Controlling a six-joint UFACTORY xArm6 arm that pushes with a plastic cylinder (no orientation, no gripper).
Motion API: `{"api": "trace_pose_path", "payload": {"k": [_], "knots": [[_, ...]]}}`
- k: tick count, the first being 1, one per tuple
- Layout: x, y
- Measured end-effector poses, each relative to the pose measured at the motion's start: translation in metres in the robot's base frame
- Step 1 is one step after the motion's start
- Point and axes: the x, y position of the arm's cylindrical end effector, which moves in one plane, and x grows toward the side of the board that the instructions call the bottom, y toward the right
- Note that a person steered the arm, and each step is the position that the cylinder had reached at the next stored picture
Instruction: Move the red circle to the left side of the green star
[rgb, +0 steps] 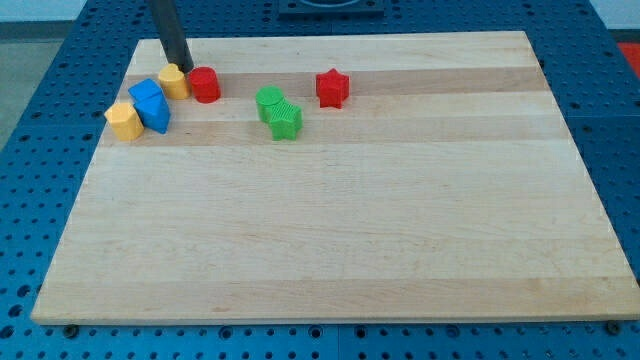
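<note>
Red circle (205, 84) sits near the top-left, left of the green star (286, 120) but well apart, my tip (186, 68) just beside it, holding nothing—closing push left.

The surface (330, 230) is pale wood with a fine lengthwise grain, joined from strips of slightly differing tone, smooth and matt. Around it lies a blue base (30, 200) that looks like painted metal or hard plastic, dotted with small holes. The blocks look like moulded plastic with a dull sheen: the red circle (205, 84), the red star (332, 88), the two yellow blocks (173, 80) (124, 119) and the two blue blocks (151, 105). The green star (286, 120) shows fine ribbed lines on its top; the green block (268, 101) beside it looks smoother. The rod ending in my tip (185, 68) is dark and matt.
</note>
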Motion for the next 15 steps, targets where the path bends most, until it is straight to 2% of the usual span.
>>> {"api": "trace_pose_path", "payload": {"k": [3, 8, 11, 15], "knots": [[0.044, -0.001], [0.025, 0.009], [0.043, 0.078], [0.062, 0.107]]}}
